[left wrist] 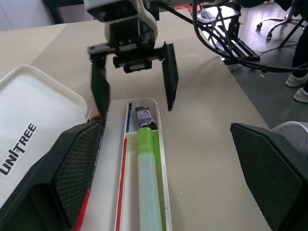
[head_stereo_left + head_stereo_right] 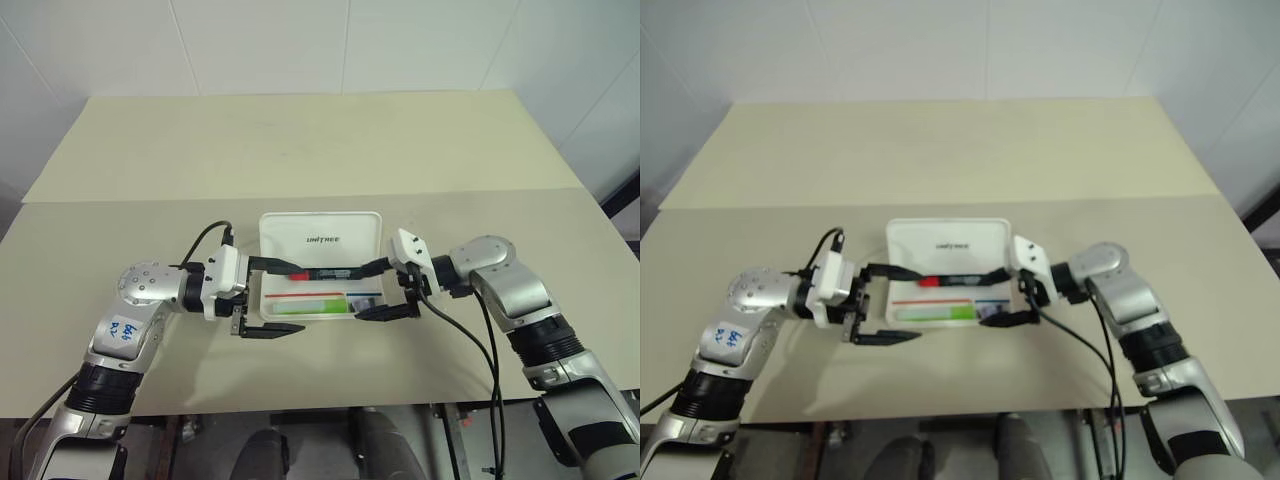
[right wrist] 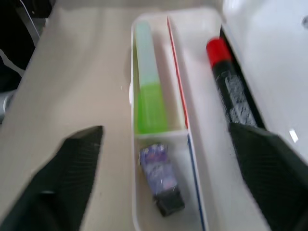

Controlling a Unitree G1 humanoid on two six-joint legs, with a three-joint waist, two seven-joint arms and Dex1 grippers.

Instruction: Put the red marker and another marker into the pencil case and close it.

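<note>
So we're looking down at a beige bench (image 2: 300, 150) with the pencil case (image 2: 322, 238) sitting open in the middle, its lid tipped back away from us with the "UNITREE" print facing up. The tray part sits nearer to us, with a red-and-blue line running along the inside.

The red marker (image 2: 325, 272) lies lengthwise in the case along the hinge side, just under the lid, red cap pointing toward our left arm. The green highlighter (image 3: 149, 98) is in the front compartment of the tray, lying flat along its length. At the end of that same front strip, behind a little divider, there's a small dark purple-ish object (image 3: 161, 185); we can't tell exactly what it is.

Our left claw (image 2: 272, 300) hangs at the left end of the case, fingers spread wide apart and holding nothing, one finger over the hinge side near the red cap, the other off the front edge of the tray. Our right claw (image 2: 385, 290) mirrors it at the right end, fingers also wide apart and empty, one by the marker's barrel end and one in front of the tray. The two claws face each other across the case.
</note>
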